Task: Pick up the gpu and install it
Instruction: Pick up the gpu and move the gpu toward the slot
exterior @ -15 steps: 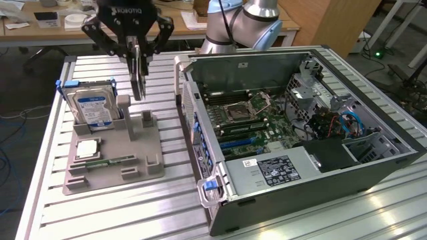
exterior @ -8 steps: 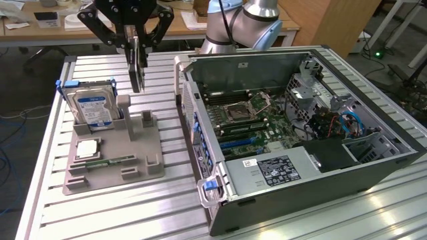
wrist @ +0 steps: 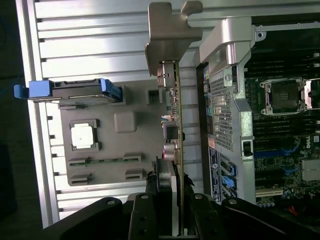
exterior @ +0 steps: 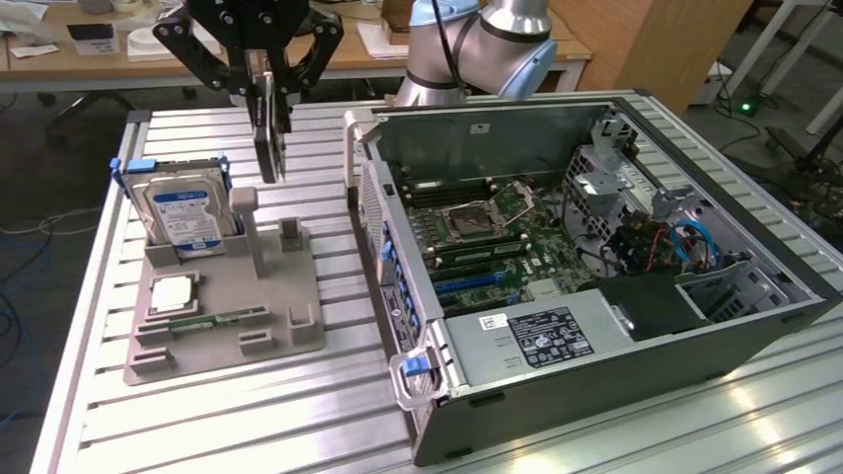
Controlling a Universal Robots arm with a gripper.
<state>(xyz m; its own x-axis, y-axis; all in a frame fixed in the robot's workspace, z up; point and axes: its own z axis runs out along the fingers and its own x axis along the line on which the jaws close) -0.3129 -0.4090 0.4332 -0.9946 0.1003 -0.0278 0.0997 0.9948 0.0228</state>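
The hand (exterior: 268,87) is clamped on the gpu (exterior: 270,133), its long axis vertical; the open computer case (exterior: 579,390) lies to the exterior view's right.

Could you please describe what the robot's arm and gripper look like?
The arm is a rounded silver-grey tube with a light blue joint cap. The gripper is black, with angular linked bars on both sides narrowing to two fingers.

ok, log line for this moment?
stage: gpu in air | pincer: shut on gpu | where: above grey fixture, beside open case | installed: no
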